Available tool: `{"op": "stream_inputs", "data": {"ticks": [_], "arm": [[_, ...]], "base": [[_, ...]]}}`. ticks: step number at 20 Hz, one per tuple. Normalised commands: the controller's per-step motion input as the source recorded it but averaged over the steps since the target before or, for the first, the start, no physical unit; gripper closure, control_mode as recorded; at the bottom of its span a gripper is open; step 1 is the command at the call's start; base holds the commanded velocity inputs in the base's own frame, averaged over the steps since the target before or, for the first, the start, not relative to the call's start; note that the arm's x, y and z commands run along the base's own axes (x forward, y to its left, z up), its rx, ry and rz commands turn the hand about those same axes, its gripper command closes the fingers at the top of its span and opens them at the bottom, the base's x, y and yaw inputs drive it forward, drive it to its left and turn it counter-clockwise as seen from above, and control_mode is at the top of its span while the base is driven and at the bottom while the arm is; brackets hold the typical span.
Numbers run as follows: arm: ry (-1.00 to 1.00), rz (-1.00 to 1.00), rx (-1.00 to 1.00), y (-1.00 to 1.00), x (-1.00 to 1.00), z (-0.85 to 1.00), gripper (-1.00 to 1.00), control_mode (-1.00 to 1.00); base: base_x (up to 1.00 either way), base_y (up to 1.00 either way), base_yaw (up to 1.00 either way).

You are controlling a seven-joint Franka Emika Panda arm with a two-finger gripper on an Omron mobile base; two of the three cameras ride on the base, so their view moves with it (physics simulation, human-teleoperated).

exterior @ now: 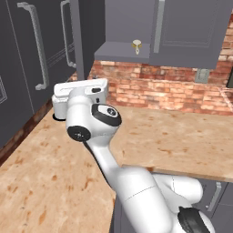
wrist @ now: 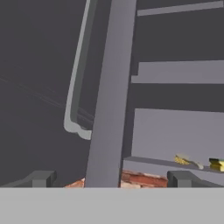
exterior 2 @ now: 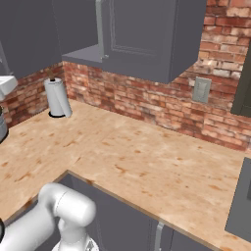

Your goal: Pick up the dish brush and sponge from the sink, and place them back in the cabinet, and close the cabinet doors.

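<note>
the brush [wrist: 187,161] and the sponge [wrist: 217,164] lie side by side, close but apart, on the bottom shelf of the open wall cabinet [wrist: 175,131]; the brush also shows on that shelf in the left base view [exterior: 136,46]. both appear placed, so what remains is judged to be the left door. the left door [wrist: 109,92] stands edge-on just ahead of the hand, its long silver bar handle [wrist: 76,78] to the left of that edge; the right door [exterior 2: 142,34] is shut. a door is stiff and swings on hinges, light to push; the flat panel near the free edge is the likely contact, the smooth bar may slip. the gripper [wrist: 111,179] is spread wide, holding nothing. brick wall [exterior 2: 147,105] and counter [exterior 2: 132,157] below leave open room; a paper towel roll [exterior 2: 58,98] stands well aside.
</note>
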Motion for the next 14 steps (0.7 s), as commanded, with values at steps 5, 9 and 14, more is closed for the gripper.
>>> {"op": "stream_inputs", "data": {"ticks": [5,9,14], "arm": [[0.0,0.0,0.0,0.02,0.17,0.0,-1.0,-1.0],[0.0,0.0,0.0,0.0,0.16,0.0,-1.0,-1.0],[0.0,0.0,0.0,0.0,0.19,0.0,-1.0,-1.0]], "base": [[0.0,0.0,0.0],[0.0,0.0,0.0],[0.0,0.0,0.0]]}}
